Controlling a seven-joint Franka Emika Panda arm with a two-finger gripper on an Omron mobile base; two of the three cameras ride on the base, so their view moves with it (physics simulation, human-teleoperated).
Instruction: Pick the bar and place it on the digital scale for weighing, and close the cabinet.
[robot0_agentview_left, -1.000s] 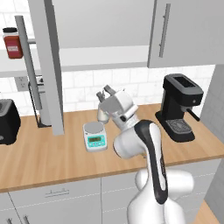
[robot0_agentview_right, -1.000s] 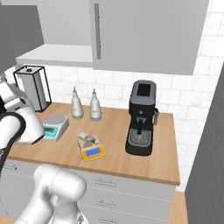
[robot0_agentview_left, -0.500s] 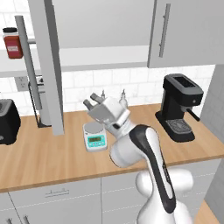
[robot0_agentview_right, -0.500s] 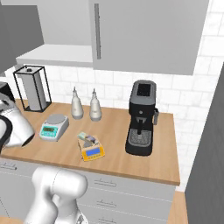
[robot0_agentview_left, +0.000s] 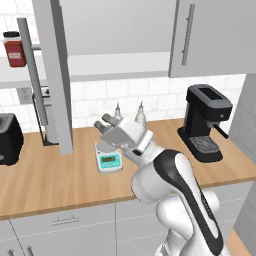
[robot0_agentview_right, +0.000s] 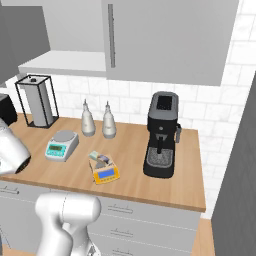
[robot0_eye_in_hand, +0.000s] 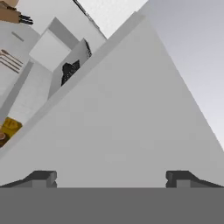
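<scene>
The bar (robot0_agentview_right: 97, 157) lies on the grey plate of the tan-yellow digital scale (robot0_agentview_right: 105, 173), mid-counter. One door (robot0_agentview_left: 56, 75) of the grey wall cabinet stands swung out over the counter at the left, with its long silver handle (robot0_agentview_left: 33, 80) beside it. My gripper (robot0_agentview_left: 103, 123) hangs just right of that door, above the white scale (robot0_agentview_left: 109, 160), pointing at the door. Its fingers are spread and hold nothing. In the hand view the door's flat grey face (robot0_eye_in_hand: 131, 109) looms close ahead of the open gripper (robot0_eye_in_hand: 111, 178).
A black coffee machine (robot0_agentview_left: 205, 122) stands at the counter's right. Two bottles (robot0_agentview_right: 97, 120) sit by the tiled wall. A wire paper-towel holder (robot0_agentview_right: 36, 102) and a black toaster (robot0_agentview_left: 7, 140) are at the left. A red jar (robot0_agentview_left: 14, 50) rests on the open shelf.
The arm has swung left and down towards the open cabinet door. The gripper stayed open. The bar and the scales have not moved.
</scene>
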